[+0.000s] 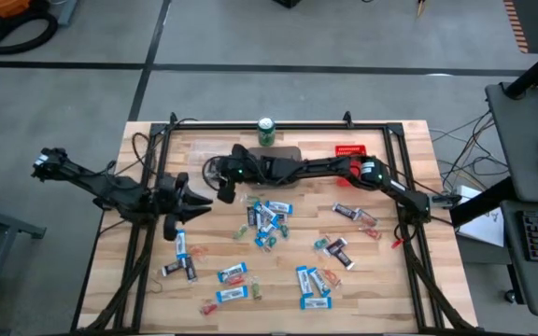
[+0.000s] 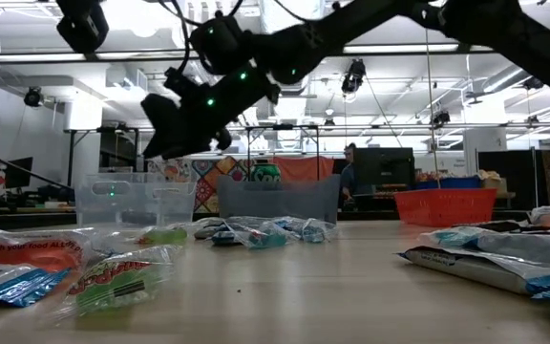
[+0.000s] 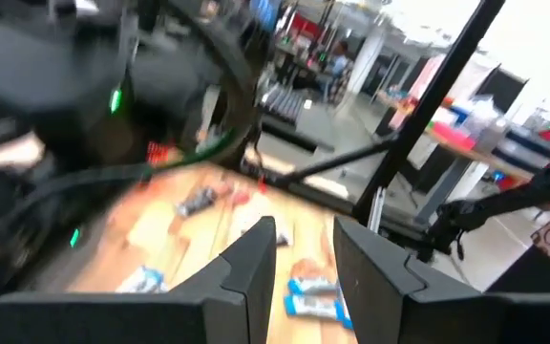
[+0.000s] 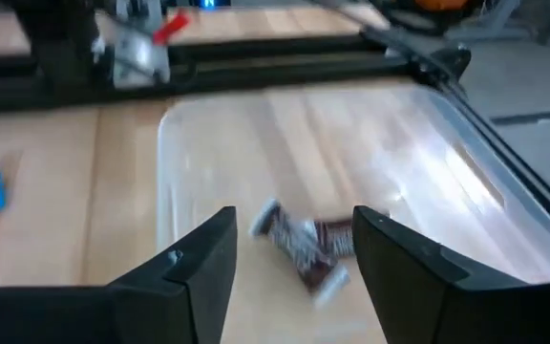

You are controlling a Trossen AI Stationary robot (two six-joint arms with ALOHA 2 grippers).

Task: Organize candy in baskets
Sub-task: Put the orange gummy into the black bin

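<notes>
Many wrapped candies (image 1: pixel 264 219) lie scattered on the wooden table, mostly blue-and-white bars. Three baskets stand along the far side: a clear one (image 2: pixel 132 201), a grey one (image 2: pixel 280 201) and a red slotted one (image 2: pixel 445 204). My right gripper (image 4: pixel 294 253) is open and reaches across the table, above the clear basket (image 4: pixel 466 191). A dark brown bar (image 4: pixel 304 244) shows inside that basket, below the gap between the fingers and apart from them. My left gripper (image 3: pixel 304 253) is nearly closed and empty, at the table's left side (image 1: pixel 192 198).
A green drink can (image 1: pixel 266 131) stands at the far edge, behind the grey basket (image 1: pixel 278 154). The red basket (image 1: pixel 348 151) is at the far right. A black frame rail (image 1: pixel 278 124) runs round the table. Candies (image 1: pixel 232 275) lie near the front edge.
</notes>
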